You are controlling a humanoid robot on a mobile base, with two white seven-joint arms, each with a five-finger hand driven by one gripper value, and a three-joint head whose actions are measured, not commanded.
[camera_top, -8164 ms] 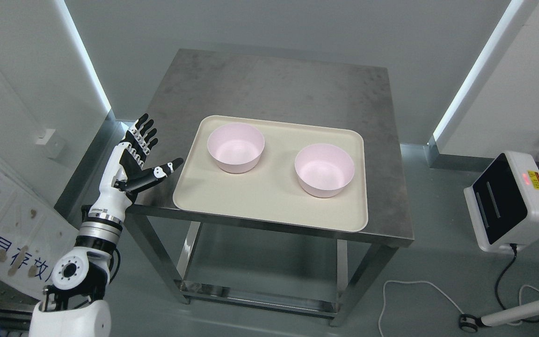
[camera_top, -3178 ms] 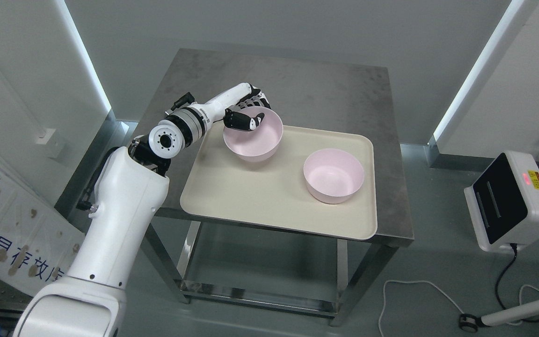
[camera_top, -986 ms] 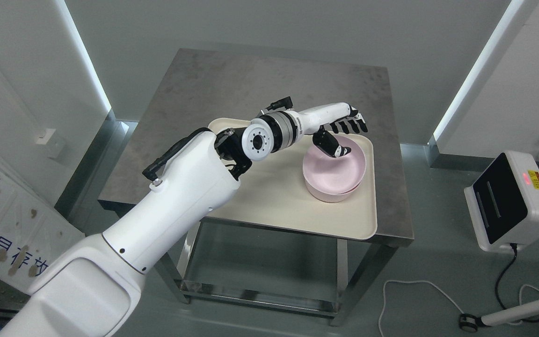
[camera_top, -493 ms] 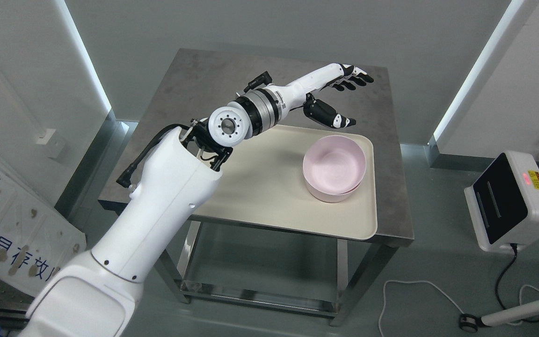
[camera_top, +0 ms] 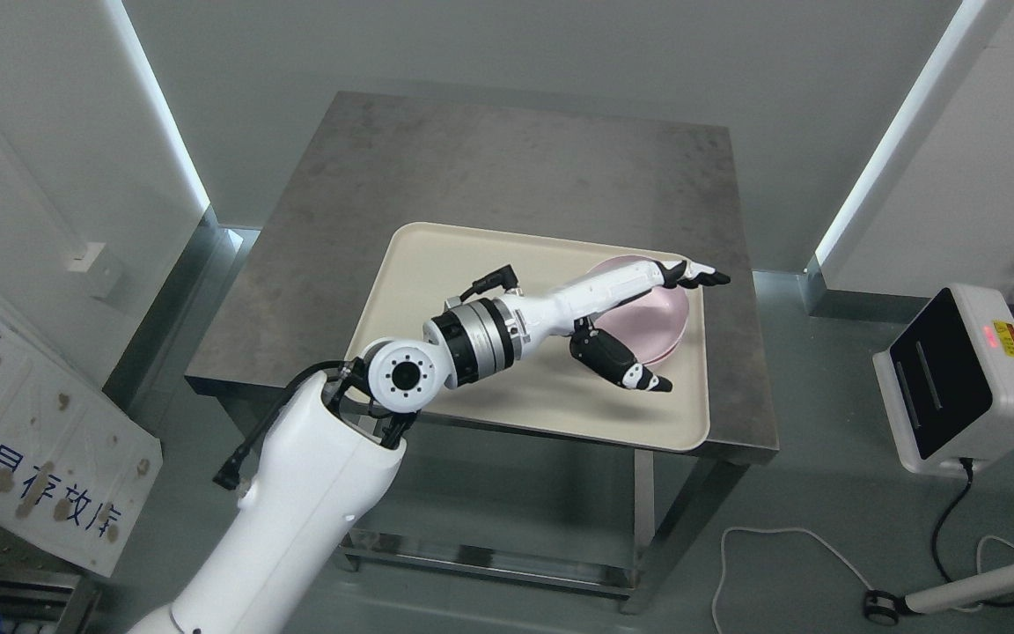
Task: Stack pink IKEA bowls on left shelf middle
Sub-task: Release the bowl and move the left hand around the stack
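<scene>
Two pink bowls sit nested one inside the other at the right end of the cream tray. My left arm reaches in from the lower left and lies across the tray. My left hand is over the stacked bowls and open. Its fingers point right past the bowls' far rim, and its thumb is spread out on their near side. It holds nothing. The hand and forearm hide much of the bowls. No right arm shows.
The tray lies on a steel table with a lower shelf, between two lit wall strips. A white and black device stands on the floor at the right, with cables near it. A sign board leans at the left.
The left arm carried one bowl to the right and set it in the other, then let go. In the last half second the open hand moved from above the table's back to over the bowls.
</scene>
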